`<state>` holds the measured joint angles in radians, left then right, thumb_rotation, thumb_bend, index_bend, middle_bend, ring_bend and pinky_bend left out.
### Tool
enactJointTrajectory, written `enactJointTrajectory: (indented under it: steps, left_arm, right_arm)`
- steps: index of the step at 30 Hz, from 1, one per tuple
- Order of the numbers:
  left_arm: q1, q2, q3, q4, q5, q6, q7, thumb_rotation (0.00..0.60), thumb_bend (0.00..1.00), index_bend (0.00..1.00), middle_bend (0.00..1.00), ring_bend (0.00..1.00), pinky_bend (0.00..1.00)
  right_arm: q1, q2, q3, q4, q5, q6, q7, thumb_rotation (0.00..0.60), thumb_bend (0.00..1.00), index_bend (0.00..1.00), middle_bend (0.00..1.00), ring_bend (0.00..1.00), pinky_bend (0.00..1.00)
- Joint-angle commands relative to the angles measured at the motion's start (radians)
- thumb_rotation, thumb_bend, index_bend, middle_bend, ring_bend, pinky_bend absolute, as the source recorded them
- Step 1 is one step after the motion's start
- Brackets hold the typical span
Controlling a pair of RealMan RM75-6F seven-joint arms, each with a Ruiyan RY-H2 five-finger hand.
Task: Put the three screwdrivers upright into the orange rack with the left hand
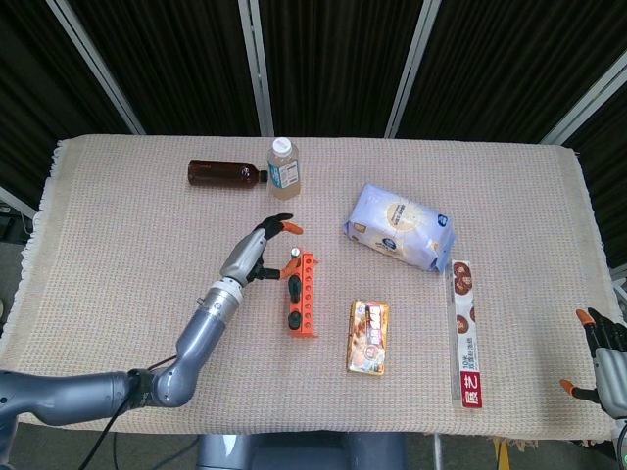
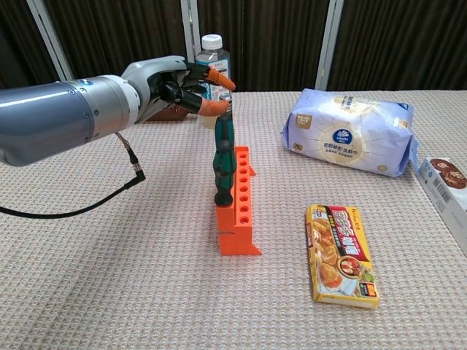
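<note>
One screwdriver point(image 2: 222, 162) upright in rack point(image 2: 237, 211) | bottles point(image 1: 284, 166) behind | left hand point(image 2: 191, 86) beside

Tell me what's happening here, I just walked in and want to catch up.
The robot's left hand is at the top of a green-handled screwdriver that stands upright in the orange rack. Its fingers are spread, and one fingertip looks to be at the handle's end. Only this one screwdriver shows. The right hand hovers open by the table's near right corner. Bottles and snack packets lie around, untouched.
</note>
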<state>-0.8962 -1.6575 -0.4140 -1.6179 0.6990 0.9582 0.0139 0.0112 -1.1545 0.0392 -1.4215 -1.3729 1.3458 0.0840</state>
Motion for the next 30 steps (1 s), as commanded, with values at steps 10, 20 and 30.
enactJointTrajectory:
  steps: [10, 20, 30]
  left_arm:
    - [0.029, 0.019, 0.009, -0.032, 0.097, 0.056, -0.007, 0.6, 0.41, 0.0, 0.0, 0.0, 0.0]
    - [0.133, 0.136, 0.06, -0.116, 0.292, 0.231, 0.056, 0.6, 0.41, 0.0, 0.0, 0.0, 0.0]
    - [0.327, 0.386, 0.243, -0.269, 0.349, 0.434, 0.329, 0.6, 0.41, 0.09, 0.0, 0.0, 0.0]
  right_arm:
    - [0.001, 0.002, 0.002, -0.001, -0.003, 0.002, 0.0, 0.6, 0.0, 0.0, 0.0, 0.0, 0.0]
    - [0.014, 0.011, 0.006, -0.015, -0.014, 0.0, -0.013, 0.6, 0.0, 0.0, 0.0, 0.0, 0.0]
    - [0.039, 0.016, 0.022, -0.038, -0.041, 0.016, -0.04, 0.6, 0.0, 0.0, 0.0, 0.0, 0.0]
